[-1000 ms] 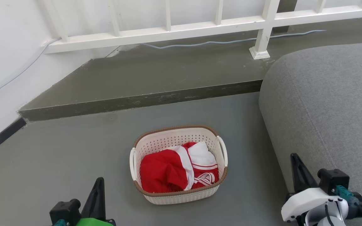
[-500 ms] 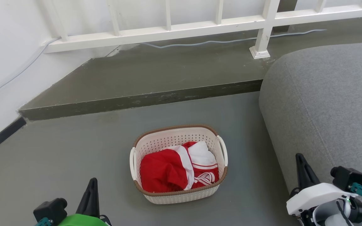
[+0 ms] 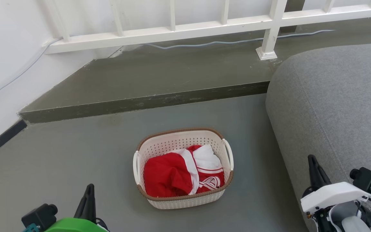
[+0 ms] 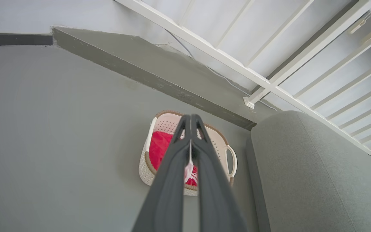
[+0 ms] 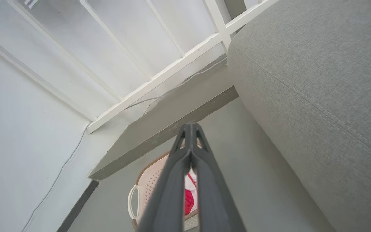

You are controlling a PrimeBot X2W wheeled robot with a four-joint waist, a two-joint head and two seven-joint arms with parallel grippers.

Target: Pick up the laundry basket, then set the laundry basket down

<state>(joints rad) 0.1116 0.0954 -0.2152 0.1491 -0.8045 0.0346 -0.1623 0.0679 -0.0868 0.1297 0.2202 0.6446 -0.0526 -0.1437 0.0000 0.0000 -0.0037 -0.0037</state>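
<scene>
Left pincer [image 4: 191, 117] slim, dark, tapered

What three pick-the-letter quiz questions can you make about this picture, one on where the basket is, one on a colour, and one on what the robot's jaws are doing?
1. Where is the laundry basket?
A. On the floor beside the grey sofa
B. On a table
C. Up in the air

2. What colours is the clothing in it?
A. Blue and yellow
B. Red and white
C. Green and black

3. How are the jaws of the left gripper and right gripper?
A. Both wide open
B. Shut on the basket's handles
C. Both shut, holding nothing

Answers:
1 A, the head view shows it resting on the floor next to the sofa.
2 B, red cloth with white bands lies inside.
3 C, each wrist view shows its jaws closed together, apart from the basket.
</scene>
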